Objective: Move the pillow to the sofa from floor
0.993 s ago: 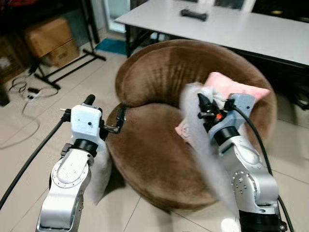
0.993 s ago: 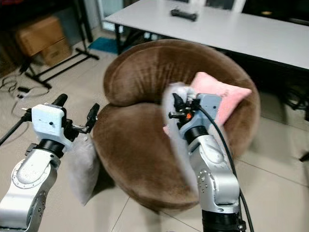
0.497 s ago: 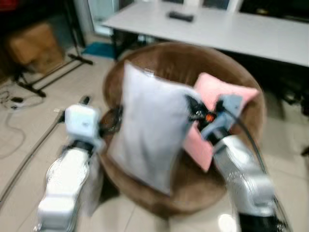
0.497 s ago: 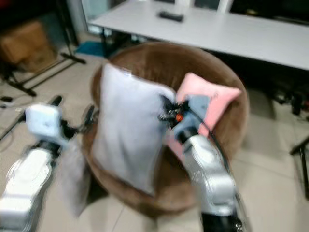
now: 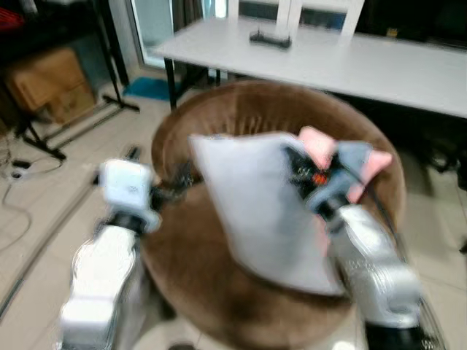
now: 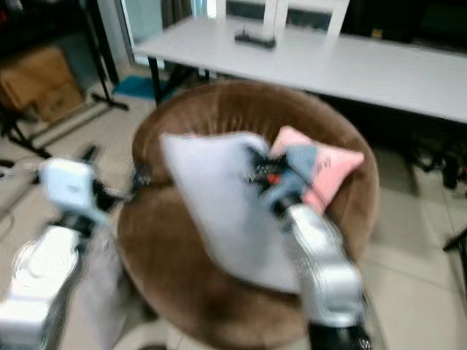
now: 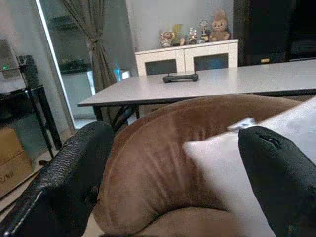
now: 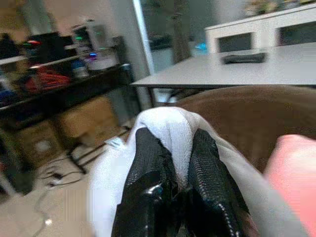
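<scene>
R gripper (image 8: 175, 197) is nearest: both black fingers (image 8: 148, 182) are clamped together on a fold of the grey-white pillow (image 5: 259, 208), fabric bunched over the tips. Pillow hangs tilted above the seat of the round brown sofa (image 5: 219, 292), off the floor, w/ its lower edge near the seat cushion. L gripper (image 7: 173, 182) sits at the sofa's L edge, fingers (image 7: 74, 182) spread apart, nothing between them; pillow corner and sofa backrest lie ahead of it. Pink pillow (image 6: 328, 164) rests against the backrest, behind the R arm. Beyond the sofa: long white table (image 5: 379, 62) w/ a dark object (image 5: 270, 40) on top. Cardboard boxes (image 5: 47, 80) stand far L.
</scene>
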{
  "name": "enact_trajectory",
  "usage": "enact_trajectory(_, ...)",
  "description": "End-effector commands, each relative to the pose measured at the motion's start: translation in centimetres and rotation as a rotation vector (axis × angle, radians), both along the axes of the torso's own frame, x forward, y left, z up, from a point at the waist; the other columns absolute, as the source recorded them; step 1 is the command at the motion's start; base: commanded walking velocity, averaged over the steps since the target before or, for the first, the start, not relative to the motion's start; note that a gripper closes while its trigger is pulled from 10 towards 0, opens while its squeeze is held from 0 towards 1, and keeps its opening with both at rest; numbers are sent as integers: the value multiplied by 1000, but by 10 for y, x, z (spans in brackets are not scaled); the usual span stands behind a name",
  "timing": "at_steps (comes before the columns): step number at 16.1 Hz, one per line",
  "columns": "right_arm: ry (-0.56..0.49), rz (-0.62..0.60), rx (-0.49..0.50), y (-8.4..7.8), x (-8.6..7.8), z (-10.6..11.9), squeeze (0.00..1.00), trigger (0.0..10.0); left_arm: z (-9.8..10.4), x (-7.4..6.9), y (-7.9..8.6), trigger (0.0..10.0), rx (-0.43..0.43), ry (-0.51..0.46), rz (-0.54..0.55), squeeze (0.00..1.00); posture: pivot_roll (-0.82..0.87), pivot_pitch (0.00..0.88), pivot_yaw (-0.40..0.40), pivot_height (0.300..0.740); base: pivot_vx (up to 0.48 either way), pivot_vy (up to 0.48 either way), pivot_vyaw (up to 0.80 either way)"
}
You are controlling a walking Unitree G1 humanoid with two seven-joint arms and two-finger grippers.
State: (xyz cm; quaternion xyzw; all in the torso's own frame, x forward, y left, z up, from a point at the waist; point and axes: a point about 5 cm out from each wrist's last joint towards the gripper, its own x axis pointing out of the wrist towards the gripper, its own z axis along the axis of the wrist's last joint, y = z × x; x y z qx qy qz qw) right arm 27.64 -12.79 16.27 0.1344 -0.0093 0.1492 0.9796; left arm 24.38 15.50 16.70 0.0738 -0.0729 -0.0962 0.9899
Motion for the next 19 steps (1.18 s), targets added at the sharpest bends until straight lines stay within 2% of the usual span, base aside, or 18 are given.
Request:
enact_trajectory(1, -64, 51, 22, 12, 1, 16, 0, 10000, 4, 1, 6, 10000, 13, -17, 19, 0, 65, 0, -13, 740, 337, 0, 0)
enact_trajectory(7, 9, 141, -10, 25, 3, 17, 0, 10000, -2, -4, 5, 10000, 50, 27, -46, 0, 69, 0, -15, 740, 0, 0, 0)
enact_trajectory(9, 75, 199, -62, 34, 5, 13, 0, 10000, -4, -5, 8, 10000, 62, 50, -79, 0, 69, 0, -15, 740, 0, 0, 0)
enact_trajectory(11, 188, 273, -104, 46, 5, 6, 0, 10000, -8, -11, 9, 10000, 77, 92, -136, 0, 76, 0, -17, 740, 0, 0, 0)
enact_trajectory(12, 223, 283, -94, 49, 5, 3, 0, 10000, -11, -13, 9, 10000, 81, 116, -158, 0, 76, 0, -17, 740, 0, 0, 0)
enact_trajectory(13, 322, 335, -52, 59, 5, -5, 0, 10000, -19, -19, 10, 10000, 99, 191, -207, 0, 82, 0, -20, 740, 0, 0, 0)
enact_trajectory(15, 382, 374, -41, 70, 7, -9, 0, 10000, -25, -25, 14, 10000, 123, 241, -235, 0, 86, 0, -21, 740, 0, 0, 0)
enact_trajectory(17, 397, 460, -37, 87, 5, -5, 0, 10000, -26, -27, 22, 10000, 119, 268, -232, 0, 92, 0, -23, 740, 0, 0, 0)
enact_trajectory(19, 394, 484, -21, 95, 9, 2, 0, 10000, -25, -29, 25, 10000, 118, 285, -250, 0, 92, 0, -23, 740, 0, 0, 0)
